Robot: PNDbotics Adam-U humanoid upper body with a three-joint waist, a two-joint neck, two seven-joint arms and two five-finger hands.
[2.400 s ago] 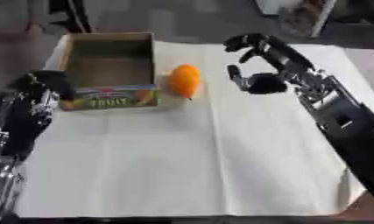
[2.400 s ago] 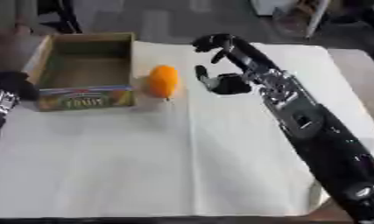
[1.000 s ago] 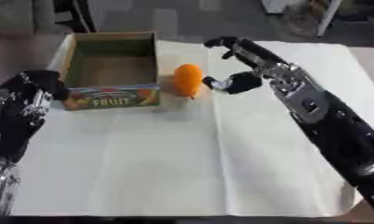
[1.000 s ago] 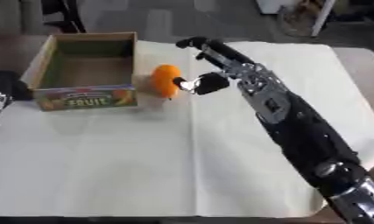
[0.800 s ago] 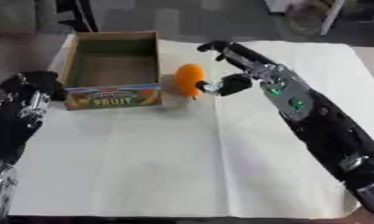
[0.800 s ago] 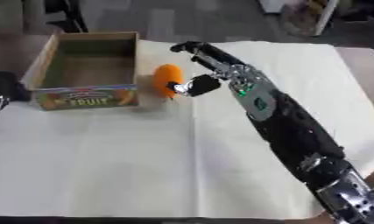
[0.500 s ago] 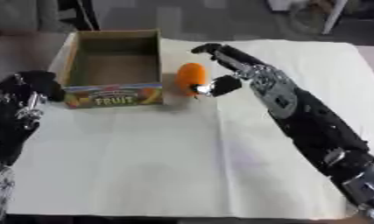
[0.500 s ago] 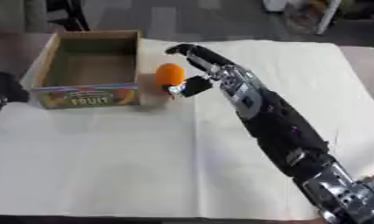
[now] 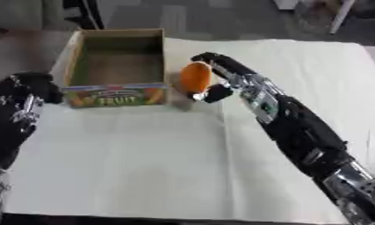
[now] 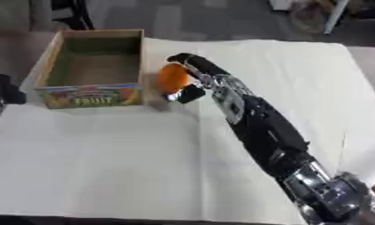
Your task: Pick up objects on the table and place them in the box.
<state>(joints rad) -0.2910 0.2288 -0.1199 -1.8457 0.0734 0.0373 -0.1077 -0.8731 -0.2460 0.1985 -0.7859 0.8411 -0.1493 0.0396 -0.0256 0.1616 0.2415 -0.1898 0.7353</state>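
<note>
- Since the earlier frames my right robot hand (image 9: pixel 217 81) has crossed from well to the right of the orange (image 9: pixel 195 77) and closed in on it; the orange has not shifted from its spot beside the box (image 9: pixel 116 68).
- Right now the orange sits at about 9 o'clock from that robot hand, right against it. Fingers arch over its top and far side, and the thumb comes in low at its near right, so the hand is curled round the fruit. I judge the grasp is made or nearly made, but I can't confirm every contact.
- Its long axis stands upright, tipped a little, and it appears to rest on the worktop (image 9: pixel 182 149), which is covered in a pale cloth.
- From the orange, the box lies at 9 o'clock, just beside it, its right wall close to the fruit. I can't tell whether they touch.
- As for contents, the box is open-topped and I see nothing inside, only its bare floor. The front panel carries a fruit label.
- My left robot hand (image 9: pixel 33 85) is parked at the left edge, at about 9 o'clock from the box, fingers curled and holding nothing. The right is plainly the working hand.
- My call on the next move: lift first to clear the box wall, then carry a short way toward 9 o'clock. The wall is close enough that a low sideways drag would likely knock it.
</note>
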